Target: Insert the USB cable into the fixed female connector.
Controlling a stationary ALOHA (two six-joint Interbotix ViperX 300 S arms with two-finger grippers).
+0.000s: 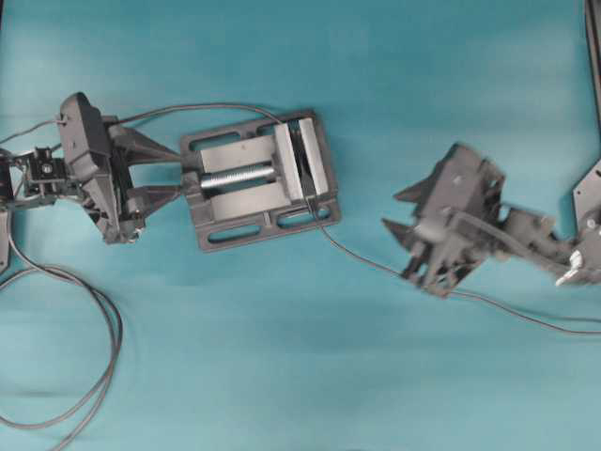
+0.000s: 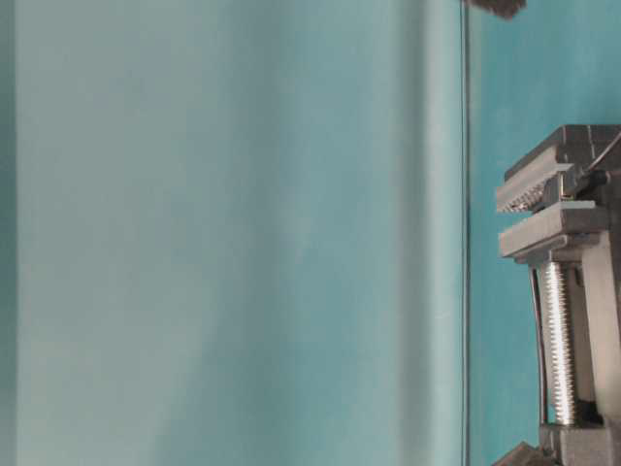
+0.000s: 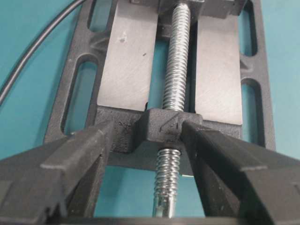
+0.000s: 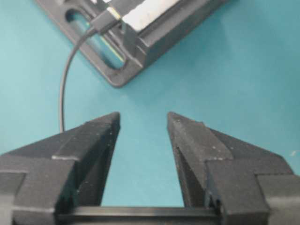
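Teal table (image 1: 282, 357), plug (image 4: 104, 18) in wrist and table-level views

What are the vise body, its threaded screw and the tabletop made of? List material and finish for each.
Vise body: probably cast metal, dark grey and matt, with a grainy surface in the left wrist view.
Threaded screw: bright silvery metal, glossy, with sharp highlights on the threads.
Tabletop: smooth teal surface, matt; material cannot be told.

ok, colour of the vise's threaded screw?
Shiny silver. The threaded screw shows best in the left wrist view, against the dark grey vise.
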